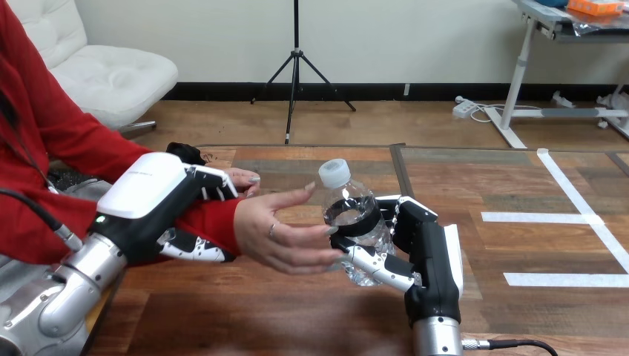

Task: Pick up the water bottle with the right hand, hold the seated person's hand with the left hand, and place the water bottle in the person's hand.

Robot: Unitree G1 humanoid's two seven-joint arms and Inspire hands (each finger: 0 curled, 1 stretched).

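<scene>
Your right hand (432,256) is clamped round the water bottle (346,194) and your left hand (167,196) grips the person's wrist (211,221), so press the bottle deeper into the person's hand (285,236), which touches it, releasing only when that hand closes.

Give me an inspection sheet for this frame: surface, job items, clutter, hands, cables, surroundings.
surface: wooden table, white tape lines on its right part.
job's things: water bottle, white cap on, gripped by the right hand; person's hand open, palm towards the bottle, fingertips at it.
clutter: small black item behind the left hand, cannot identify.
hands: left hand curled round the person's wrist at the red sleeve; right hand curled round the bottle.
cables: black cable from the right arm, at the view's bottom right.
surroundings: person seated at the view's left.
</scene>
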